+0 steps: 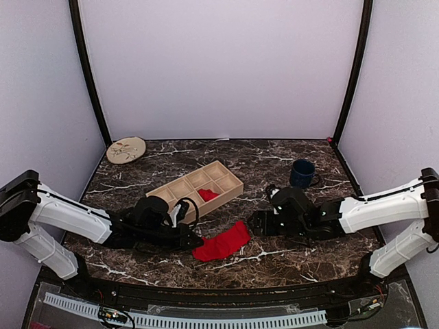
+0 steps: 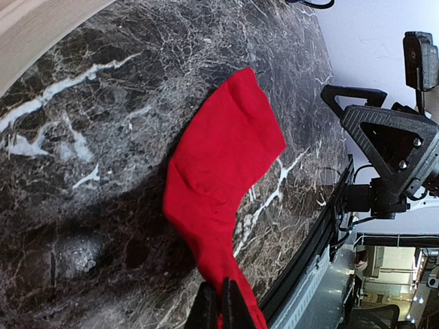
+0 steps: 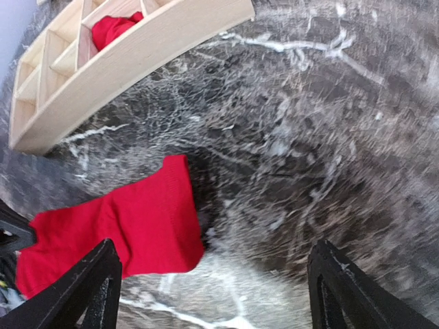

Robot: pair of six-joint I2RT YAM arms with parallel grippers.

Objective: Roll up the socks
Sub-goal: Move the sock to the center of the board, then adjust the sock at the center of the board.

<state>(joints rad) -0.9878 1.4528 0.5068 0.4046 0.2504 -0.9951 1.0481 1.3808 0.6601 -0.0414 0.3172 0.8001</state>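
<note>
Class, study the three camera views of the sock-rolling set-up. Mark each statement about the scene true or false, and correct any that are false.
1. The left gripper is shut on one end of the red sock. True.
2. The right gripper is holding the blue mug. False: its jaws stand open and empty beside the sock's other end, and the mug stands apart, further back.
3. A red cloth item lies in one compartment of the wooden tray. True.
4. The red sock on the table is already rolled up. False: it lies flat and spread out.
</note>
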